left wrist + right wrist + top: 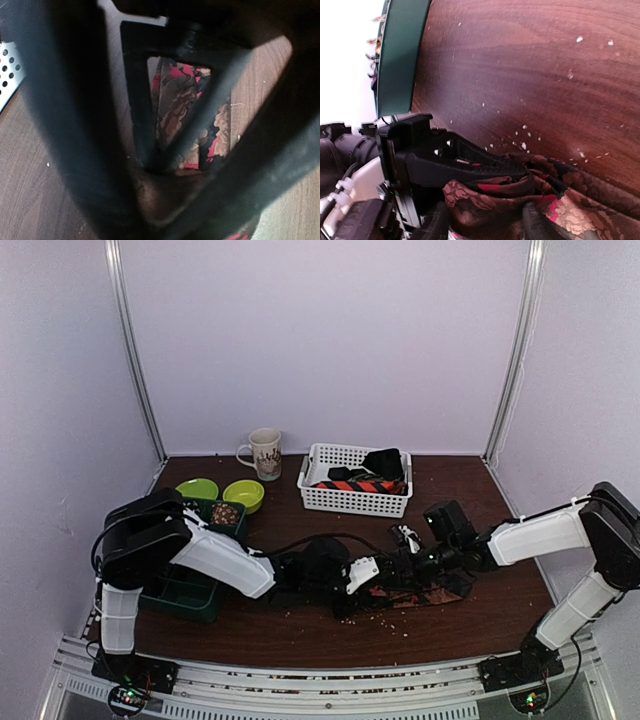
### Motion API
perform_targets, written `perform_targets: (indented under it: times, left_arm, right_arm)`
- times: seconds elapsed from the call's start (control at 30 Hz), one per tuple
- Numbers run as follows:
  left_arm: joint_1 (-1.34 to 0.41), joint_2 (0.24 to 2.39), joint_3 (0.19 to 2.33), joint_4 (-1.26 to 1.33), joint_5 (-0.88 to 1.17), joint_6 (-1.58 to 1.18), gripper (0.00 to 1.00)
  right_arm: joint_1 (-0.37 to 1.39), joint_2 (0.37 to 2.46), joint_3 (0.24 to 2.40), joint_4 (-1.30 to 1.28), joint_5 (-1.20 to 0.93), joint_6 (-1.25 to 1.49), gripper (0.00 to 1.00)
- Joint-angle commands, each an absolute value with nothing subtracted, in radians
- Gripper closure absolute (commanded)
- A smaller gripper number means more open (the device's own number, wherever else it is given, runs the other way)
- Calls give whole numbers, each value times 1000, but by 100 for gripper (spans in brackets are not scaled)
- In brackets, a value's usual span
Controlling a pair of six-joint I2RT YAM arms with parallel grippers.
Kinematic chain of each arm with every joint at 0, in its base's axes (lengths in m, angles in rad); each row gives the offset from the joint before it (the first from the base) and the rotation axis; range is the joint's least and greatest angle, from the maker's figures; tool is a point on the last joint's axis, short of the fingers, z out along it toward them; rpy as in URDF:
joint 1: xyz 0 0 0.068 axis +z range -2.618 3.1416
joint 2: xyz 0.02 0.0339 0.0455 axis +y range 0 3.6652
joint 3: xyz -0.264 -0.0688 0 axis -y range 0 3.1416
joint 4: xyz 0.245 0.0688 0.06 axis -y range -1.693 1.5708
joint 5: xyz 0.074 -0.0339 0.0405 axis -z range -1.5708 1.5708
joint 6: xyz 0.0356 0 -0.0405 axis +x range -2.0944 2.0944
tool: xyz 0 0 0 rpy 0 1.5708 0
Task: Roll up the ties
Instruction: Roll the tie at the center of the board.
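at the centre of the desk, towards its near edge, a brown-patterned tie with red patches lies partly bunched on the dark wood; the left arm reaches rightward and the right arm reaches leftward, so that both sets of jaws meet over the tie's left end; left jaws: the right wrist view shows one black ribbed finger lying on top of a fold of the tie, touching it; the left wrist view is blurred and too close, so i cannot tell whether the left jaws are clamped or merely resting; right jaws: at the bottom edge of the right wrist view the bunched fabric fills the gap between the two dark tips, so the right jaws read as closed on that fold; pale crumbs are scattered on the wood beside the tie; at the back of the desk stands a white basket holding a black tie and an orange-red/navy striped tie, both well apart from the arms; a mug stands just left of the basket; two green bowls sit side by side nearer the left wall; a dark green tray lies under the left arm.
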State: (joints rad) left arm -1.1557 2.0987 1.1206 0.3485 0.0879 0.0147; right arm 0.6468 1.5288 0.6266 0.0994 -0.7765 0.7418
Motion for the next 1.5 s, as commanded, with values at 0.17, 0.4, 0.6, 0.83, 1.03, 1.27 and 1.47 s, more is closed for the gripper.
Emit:
perform_targets:
  times: [0.17, 0.4, 0.6, 0.83, 1.03, 1.27, 1.47]
  left_arm:
    - [-1160, 2115, 1078, 201, 72, 33, 62]
    - [-1144, 2007, 1011, 386, 144, 41, 31]
    - [-1146, 2044, 969, 618, 229, -49, 19]
    - [-1148, 2151, 961, 864, 196, -246, 20]
    - [-1173, 2218, 1050, 869, 173, -284, 19]
    - [-1177, 2295, 1137, 853, 105, -377, 29]
    - [-1179, 2285, 1149, 721, 62, -283, 69]
  right_arm:
    - [664, 1559, 630, 8, -708, 662, 100]
    - [628, 1574, 563, 18, -651, 594, 100]
    - [588, 1599, 515, 40, -611, 558, 100]
    - [572, 1577, 442, 79, -567, 555, 100]
    - [572, 1616, 456, 99, -561, 559, 100]
    - [573, 1624, 450, 115, -555, 584, 100]
    - [573, 1588, 446, 129, -601, 606, 95]
